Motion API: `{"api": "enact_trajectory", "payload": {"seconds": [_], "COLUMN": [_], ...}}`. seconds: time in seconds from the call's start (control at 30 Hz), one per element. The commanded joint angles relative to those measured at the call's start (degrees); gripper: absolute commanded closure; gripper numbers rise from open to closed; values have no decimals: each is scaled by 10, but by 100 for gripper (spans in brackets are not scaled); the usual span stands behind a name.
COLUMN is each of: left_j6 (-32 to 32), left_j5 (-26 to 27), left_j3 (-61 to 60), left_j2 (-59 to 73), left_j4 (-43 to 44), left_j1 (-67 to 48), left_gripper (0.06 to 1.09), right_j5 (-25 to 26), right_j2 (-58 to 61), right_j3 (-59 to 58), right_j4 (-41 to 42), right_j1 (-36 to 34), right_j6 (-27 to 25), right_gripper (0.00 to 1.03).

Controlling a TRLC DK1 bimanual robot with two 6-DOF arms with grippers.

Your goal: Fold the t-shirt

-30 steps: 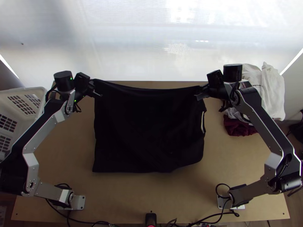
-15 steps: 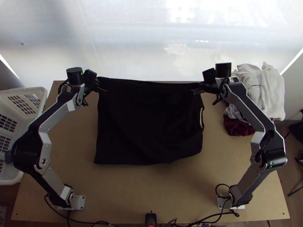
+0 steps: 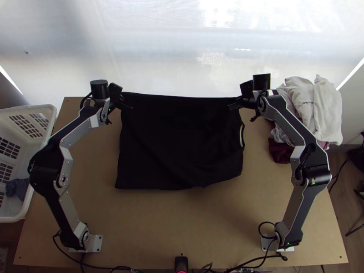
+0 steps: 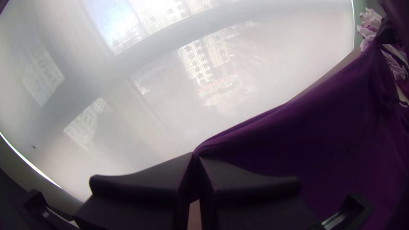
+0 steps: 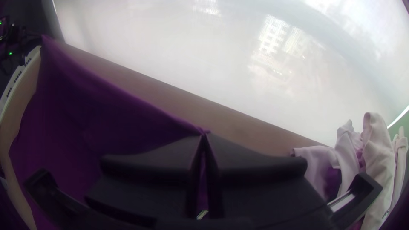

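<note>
We see the shirt (image 3: 179, 141) spread over the table (image 3: 182, 227), its far edge drawn between the left gripper (image 4: 196, 156) and the right gripper (image 5: 204, 135). The left gripper's fingers are pressed together on one far corner; the right gripper's pinch a small tuft at the other. The near edge lies unevenly, and a pale strip (image 3: 241, 135) marks the right side.

We judge the right hold the more likely to fail: so little cloth is caught that a hard sideways pull could free it. Unequal travel of the arms would skew the shirt and carry creases into the fold. Lowered too far out, the far edge could drop over the table's rim. Swung wide, the right arm might snag the clothes pile (image 3: 325, 109).
</note>
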Motion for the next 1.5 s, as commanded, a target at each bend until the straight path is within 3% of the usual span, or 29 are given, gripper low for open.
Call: {"api": "enact_trajectory", "payload": {"seconds": [0.0, 0.17, 0.2, 0.23, 0.37, 0.43, 0.5, 0.77, 0.9, 0.97, 1.13, 1.47], "left_j6": [1, 3, 2, 2, 2, 0, -1, -17, 32, 48, 106, 159], "left_j5": [-2, -2, -2, -2, -2, -2, -2, 4, 13, 37, 40, 33], "left_j3": [-3, -2, 0, 2, -2, -4, -4, -27, -144, -205, -360, -515], "left_j2": [21, 36, 38, 43, 54, 51, 44, -70, -191, -248, -366, -537], "left_j4": [-4, -6, -8, -11, -22, -23, -31, -71, -79, -111, -129, -160], "left_j1": [-9, -20, -21, -22, -26, -25, -24, -27, -72, -99, -160, -229], "left_gripper": [96, 89, 81, 65, 10, 10, 10, 11, 11, 11, 11, 11], "right_j5": [2, 2, 2, 2, 2, 2, 2, 2, 2, 3, 3, 5], "right_j2": [25, 55, 60, 64, 66, 66, 64, 1, -77, -126, -246, -429], "right_j3": [7, 14, 17, 17, 18, 19, 20, -14, -98, -153, -301, -499], "right_j4": [0, 3, 2, 2, -4, -13, -23, -75, -99, -99, -99, -124], "right_j1": [5, 9, 9, 9, 13, 14, 14, 19, 33, 41, 71, 100], "right_j6": [-3, -5, -3, -1, 3, 6, 6, -7, -49, -53, -75, -95], "right_gripper": [100, 100, 94, 85, 39, 14, 4, 5, 5, 5, 5, 5]}}
